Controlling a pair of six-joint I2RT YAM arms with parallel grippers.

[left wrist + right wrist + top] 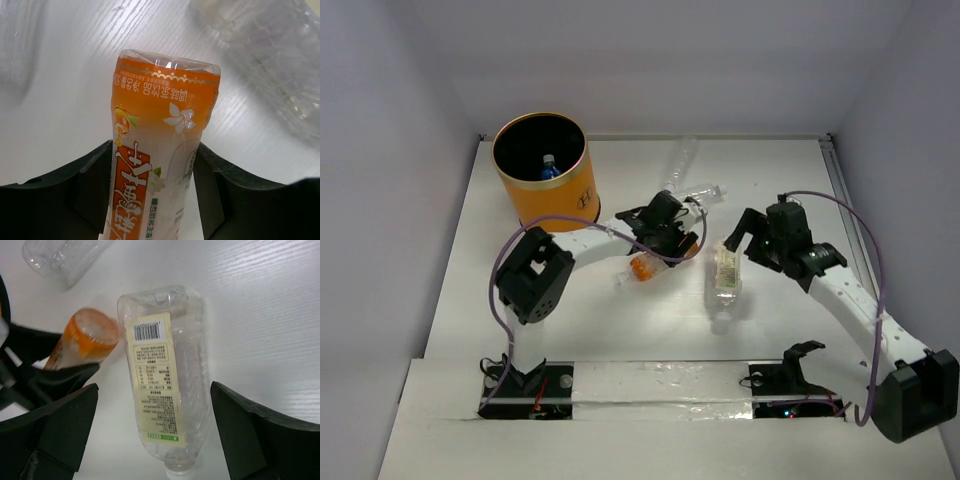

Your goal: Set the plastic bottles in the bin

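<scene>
My left gripper [663,248] [154,147] is shut on the orange bottle [642,266] [160,125] at mid-table, both fingers pressed to its sides. My right gripper [742,240] [154,390] is open, its fingers either side of the cream-labelled bottle [725,275] [162,385], which lies on the table untouched. The orange bottle [85,340] lies just left of it. The orange bin [565,195] stands at the back left with the blue-labelled bottle [549,168] inside. Two clear bottles [682,162] [706,194] lie behind the left gripper. The black-labelled bottle is not in view.
One clear bottle shows in the left wrist view [270,50] at the upper right, and one in the right wrist view [60,255] at the top left. White walls close the table on three sides. The left gripper [30,370] sits close to my right gripper's left finger.
</scene>
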